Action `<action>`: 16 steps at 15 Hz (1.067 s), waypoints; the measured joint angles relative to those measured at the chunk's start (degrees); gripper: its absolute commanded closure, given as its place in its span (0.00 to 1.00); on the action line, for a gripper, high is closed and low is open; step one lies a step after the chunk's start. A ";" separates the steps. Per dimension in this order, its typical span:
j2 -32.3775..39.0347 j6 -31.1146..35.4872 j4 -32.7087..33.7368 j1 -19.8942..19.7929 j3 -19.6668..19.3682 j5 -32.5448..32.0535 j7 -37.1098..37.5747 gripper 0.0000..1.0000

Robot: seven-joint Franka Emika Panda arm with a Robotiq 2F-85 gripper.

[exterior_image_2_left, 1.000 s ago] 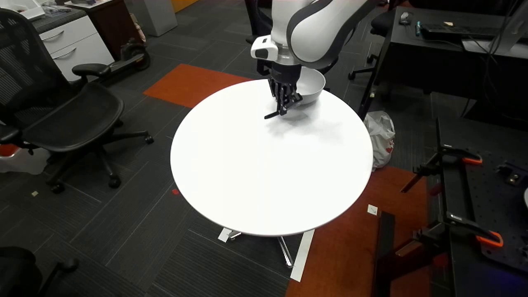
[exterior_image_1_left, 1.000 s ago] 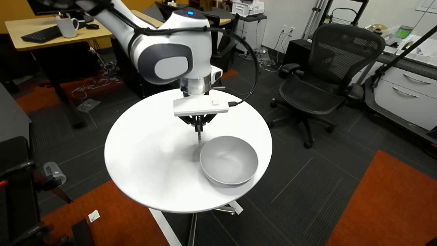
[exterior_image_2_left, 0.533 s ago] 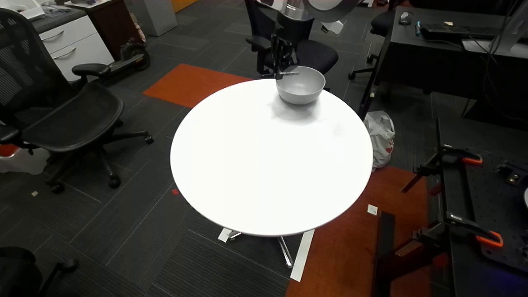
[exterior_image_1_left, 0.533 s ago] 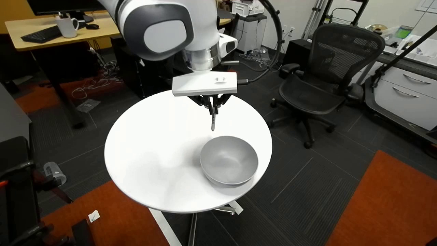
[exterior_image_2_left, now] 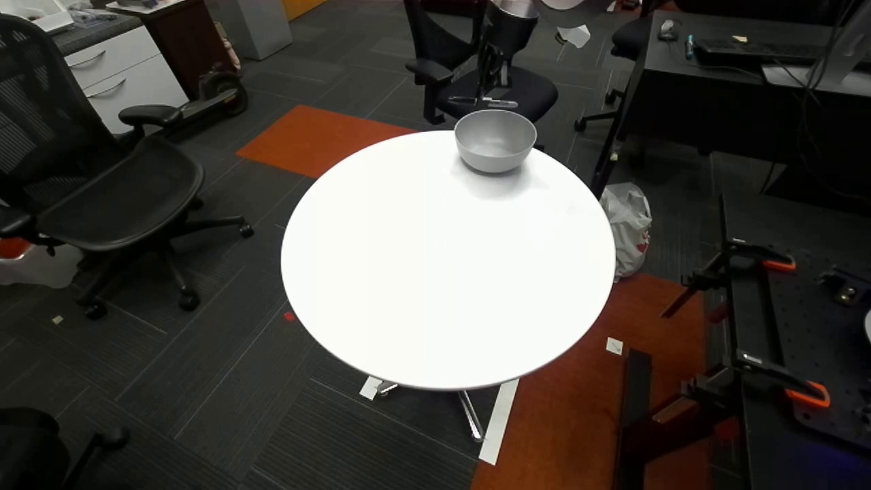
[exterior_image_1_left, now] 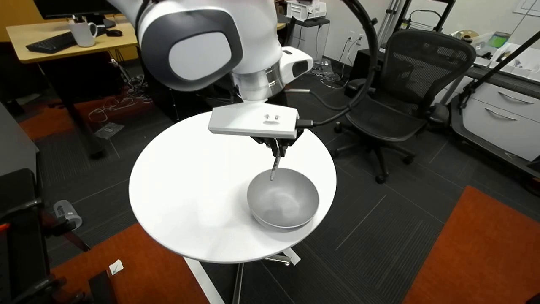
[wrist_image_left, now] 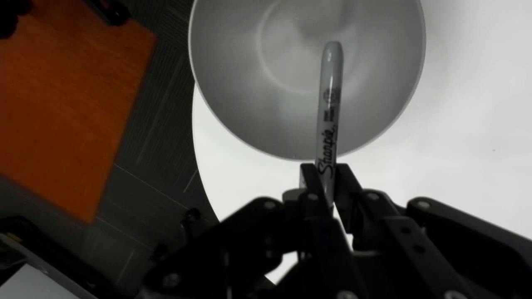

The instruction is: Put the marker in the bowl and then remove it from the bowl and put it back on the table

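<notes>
now the slim grey marker (wrist_image_left: 330, 104) pinched in my black claw (wrist_image_left: 326, 170) has reached over the round grey bowl (exterior_image_1_left: 284, 200); release seems near.

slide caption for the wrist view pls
Sharpie marker gripped in the tool, seen mostly against the grey bowl.

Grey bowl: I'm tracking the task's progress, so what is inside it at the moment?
Inside the grey bowl, only bare surface shows. The Sharpie marker, held above it by the end effector, hides a narrow strip of that surface in the wrist view.
</notes>
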 measured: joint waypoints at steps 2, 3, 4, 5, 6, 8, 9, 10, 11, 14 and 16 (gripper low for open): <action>0.40 0.00 -0.19 -0.30 -0.84 -0.34 1.67 0.96; 0.66 0.00 -0.21 -0.49 -1.04 -0.50 2.34 0.96; 0.95 0.00 -0.21 -0.70 -1.16 -0.89 2.94 0.61; 1.22 0.00 -0.21 -0.80 -1.29 -1.35 3.62 0.60; 1.44 0.00 -0.21 -0.87 -1.36 -1.70 4.08 0.55; 1.65 -0.04 -0.21 -0.93 -1.37 -1.89 4.79 0.40; 1.66 -0.07 -0.21 -0.92 -1.36 -1.94 4.94 0.31; 1.66 -0.08 -0.21 -0.92 -1.36 -1.97 4.99 0.24; 1.66 -0.09 -0.21 -0.92 -1.37 -1.99 5.01 0.16; 1.66 -0.11 -0.21 -0.92 -1.36 -2.00 5.07 0.00; 1.72 -0.20 -0.21 -0.92 -1.36 -2.00 5.07 0.00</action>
